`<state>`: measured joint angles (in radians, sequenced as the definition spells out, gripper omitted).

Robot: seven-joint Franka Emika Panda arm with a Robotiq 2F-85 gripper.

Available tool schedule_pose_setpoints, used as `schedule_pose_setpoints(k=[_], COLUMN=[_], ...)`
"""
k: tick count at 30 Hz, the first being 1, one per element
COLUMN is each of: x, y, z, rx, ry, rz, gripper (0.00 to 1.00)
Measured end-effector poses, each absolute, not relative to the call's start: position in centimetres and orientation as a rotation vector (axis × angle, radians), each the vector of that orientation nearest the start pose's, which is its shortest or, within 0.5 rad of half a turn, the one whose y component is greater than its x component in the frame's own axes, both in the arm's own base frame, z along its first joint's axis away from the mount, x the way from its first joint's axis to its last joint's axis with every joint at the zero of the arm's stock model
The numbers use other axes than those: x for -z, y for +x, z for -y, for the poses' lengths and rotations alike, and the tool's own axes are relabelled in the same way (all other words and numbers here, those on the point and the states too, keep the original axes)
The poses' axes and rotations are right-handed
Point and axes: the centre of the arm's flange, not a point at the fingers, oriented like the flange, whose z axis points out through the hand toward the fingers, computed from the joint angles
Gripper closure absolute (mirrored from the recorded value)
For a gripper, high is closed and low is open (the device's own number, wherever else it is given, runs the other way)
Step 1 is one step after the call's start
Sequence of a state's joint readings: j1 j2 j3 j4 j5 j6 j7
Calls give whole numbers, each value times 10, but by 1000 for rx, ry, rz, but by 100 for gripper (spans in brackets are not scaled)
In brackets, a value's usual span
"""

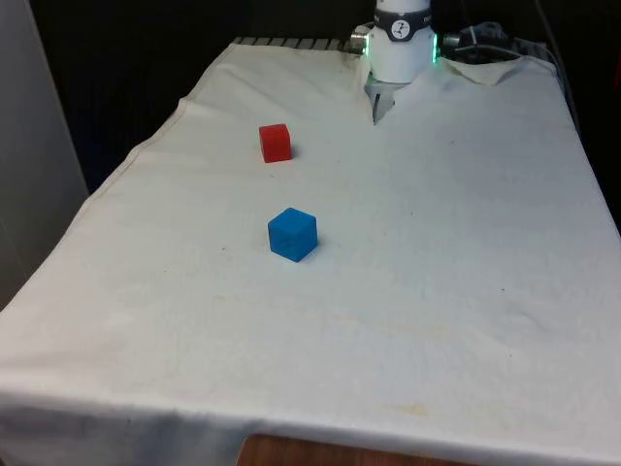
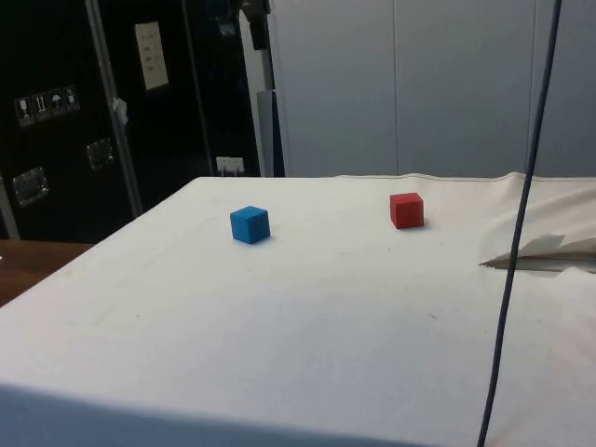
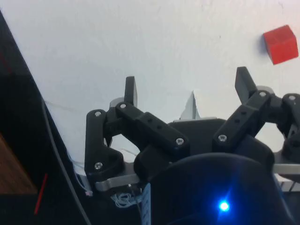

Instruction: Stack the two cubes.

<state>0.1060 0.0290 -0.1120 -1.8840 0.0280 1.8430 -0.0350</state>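
Note:
A red cube point(image 1: 276, 143) rests on the white cloth, toward the far end and on the front view's left; it also appears in the side view point(image 2: 406, 210) and the wrist view point(image 3: 281, 44). A blue cube point(image 1: 292, 234) sits nearer the table's middle, apart from the red one, seen in the side view too point(image 2: 250, 224). My gripper point(image 3: 186, 84) hangs high above the table's middle, well away from both cubes. Its black fingers point(image 3: 131, 90) stand wide apart and open, with nothing between them.
The white cloth point(image 1: 437, 291) covers the whole table, with a fold and slit point(image 1: 376, 105) near the robot's base. A dark cable point(image 2: 517, 233) hangs down in the side view. A wooden edge point(image 1: 320, 454) shows below the cloth at the front.

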Motion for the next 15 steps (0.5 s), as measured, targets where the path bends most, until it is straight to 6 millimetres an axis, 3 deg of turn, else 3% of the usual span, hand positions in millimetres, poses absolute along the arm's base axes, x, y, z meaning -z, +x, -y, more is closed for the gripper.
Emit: schedule_pose_setpoints(k=[15], x=[-490], y=[522], z=[12], rx=[-111], ry=[-3144], rz=[62], gripper=[0])
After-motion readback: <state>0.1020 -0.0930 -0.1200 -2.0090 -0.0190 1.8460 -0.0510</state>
